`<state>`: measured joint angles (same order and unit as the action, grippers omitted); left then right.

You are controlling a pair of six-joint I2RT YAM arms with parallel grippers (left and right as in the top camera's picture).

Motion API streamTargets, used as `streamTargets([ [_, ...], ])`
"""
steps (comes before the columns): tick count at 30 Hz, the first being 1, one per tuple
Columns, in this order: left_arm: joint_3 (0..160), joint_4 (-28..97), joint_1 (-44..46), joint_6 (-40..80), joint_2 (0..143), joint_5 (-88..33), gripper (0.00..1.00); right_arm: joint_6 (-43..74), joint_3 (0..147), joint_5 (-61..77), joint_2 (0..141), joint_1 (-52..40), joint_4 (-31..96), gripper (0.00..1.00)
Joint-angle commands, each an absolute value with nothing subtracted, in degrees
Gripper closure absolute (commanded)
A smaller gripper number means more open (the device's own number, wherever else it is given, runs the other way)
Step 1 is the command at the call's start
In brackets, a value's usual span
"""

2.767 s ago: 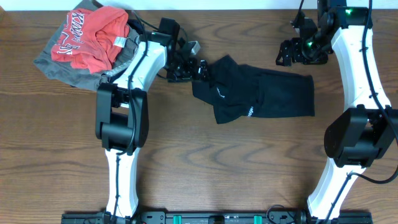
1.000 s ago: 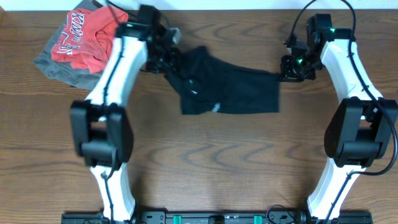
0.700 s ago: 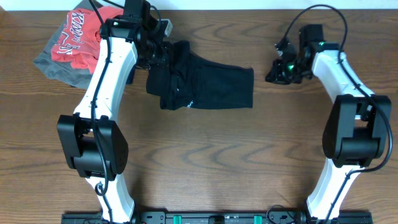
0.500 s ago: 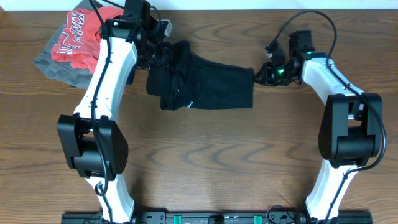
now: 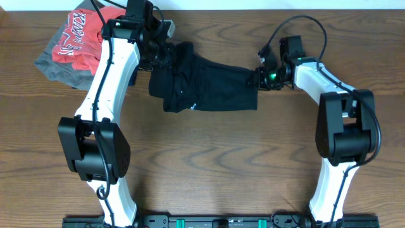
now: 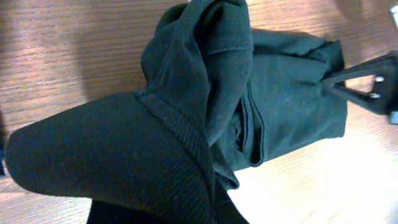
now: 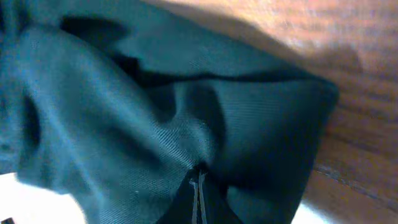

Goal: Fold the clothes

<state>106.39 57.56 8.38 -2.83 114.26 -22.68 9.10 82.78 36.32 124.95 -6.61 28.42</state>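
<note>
Now held: black garment (image 5: 212, 88), crumpled on the table (image 5: 221, 171), reaching from one pincer to the other.
Left gripper (image 5: 166, 54): clamped on the garment's bunched end, its fingers buried under cloth in the left wrist view.
Right gripper (image 5: 255, 79): fingertips pressed together, pressing down on the garment's opposite end.
Garment shape: flat beside the right pincer, humped at the left one.
Clothes pile (image 5: 82, 41): red and grey, just beyond the left pincer.

overhead: top-down, far | wrists: close, oblique | shared: black garment (image 5: 212, 88)
</note>
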Motion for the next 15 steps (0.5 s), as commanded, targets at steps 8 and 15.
streamTargets([
  [8,106.45,52.10,17.65,-1.19,110.63,-26.79,0.94,11.66,81.73,35.77,127.66,-7.53,28.91,0.99],
  [15,106.39,47.35,27.79,-1.21,111.90,-23.55,0.94,11.79,81.73,35.79,127.66,-7.53,28.93,0.99],
])
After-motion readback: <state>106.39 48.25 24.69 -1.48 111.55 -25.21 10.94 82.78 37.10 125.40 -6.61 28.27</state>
